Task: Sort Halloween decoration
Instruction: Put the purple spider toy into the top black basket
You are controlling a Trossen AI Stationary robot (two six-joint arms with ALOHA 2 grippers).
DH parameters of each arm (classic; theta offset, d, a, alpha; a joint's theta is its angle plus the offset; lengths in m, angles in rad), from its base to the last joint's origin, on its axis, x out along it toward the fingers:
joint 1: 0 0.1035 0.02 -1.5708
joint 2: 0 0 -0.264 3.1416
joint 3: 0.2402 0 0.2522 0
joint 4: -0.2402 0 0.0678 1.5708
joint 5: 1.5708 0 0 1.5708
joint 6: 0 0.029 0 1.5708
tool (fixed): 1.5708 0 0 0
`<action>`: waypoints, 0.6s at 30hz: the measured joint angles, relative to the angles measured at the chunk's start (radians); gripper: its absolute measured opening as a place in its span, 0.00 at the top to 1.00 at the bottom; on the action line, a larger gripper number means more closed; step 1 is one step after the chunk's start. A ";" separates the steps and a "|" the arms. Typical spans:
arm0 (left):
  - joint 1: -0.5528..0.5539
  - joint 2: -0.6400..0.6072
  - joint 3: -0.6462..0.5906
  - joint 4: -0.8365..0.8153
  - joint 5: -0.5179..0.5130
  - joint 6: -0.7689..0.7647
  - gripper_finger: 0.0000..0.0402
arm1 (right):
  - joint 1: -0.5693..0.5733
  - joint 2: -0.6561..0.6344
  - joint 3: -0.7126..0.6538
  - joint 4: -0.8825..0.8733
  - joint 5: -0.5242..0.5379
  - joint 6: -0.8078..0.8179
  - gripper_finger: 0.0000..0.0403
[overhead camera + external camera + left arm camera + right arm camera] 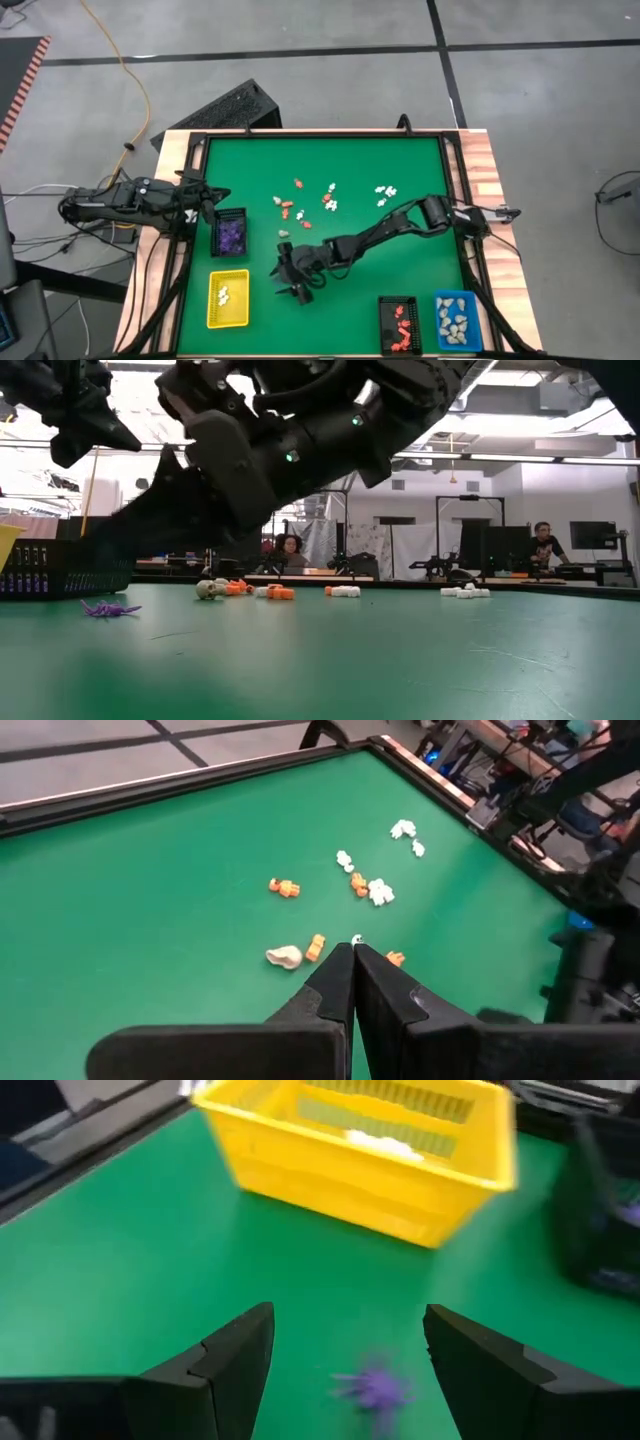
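The right hand [296, 280] hangs low over the green surface [400, 160], near the yellow tray [228, 299]. Its two fingers [230, 1350] stand wide apart and released, and they grasp nothing. Between them, on the surface, lies one small purple figurine [378, 1388], apart from both fingers. In the low view this purple figurine lies alone, just beside a dark tray.

The left hand [205, 203] waits at the left edge of the surface, next to the black tray with purple pieces [230, 233]. Its fingers [335, 982] are clenched together and hold nothing.

The other Halloween decoration pieces [305, 205] lie scattered in the middle of the surface: orange ones, white ones and two cream-beige pieces [284, 957]. A white group [386, 190] lies farther to the right. The yellow tray holds white pieces. At the near right edge stand a black tray with orange-red pieces [399, 325] and a blue tray with beige pieces [457, 320].
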 joint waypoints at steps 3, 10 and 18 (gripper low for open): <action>0.000 0.000 0.000 0.001 -0.003 -0.010 1.00 | 0.015 0.001 -0.001 -0.014 0.009 -0.007 0.30; 0.000 0.000 0.000 0.000 -0.005 -0.018 1.00 | 0.012 0.024 0.000 0.005 0.058 -0.033 0.30; 0.000 0.000 0.000 -0.006 -0.007 -0.017 1.00 | 0.004 0.069 0.003 0.022 0.055 0.017 0.30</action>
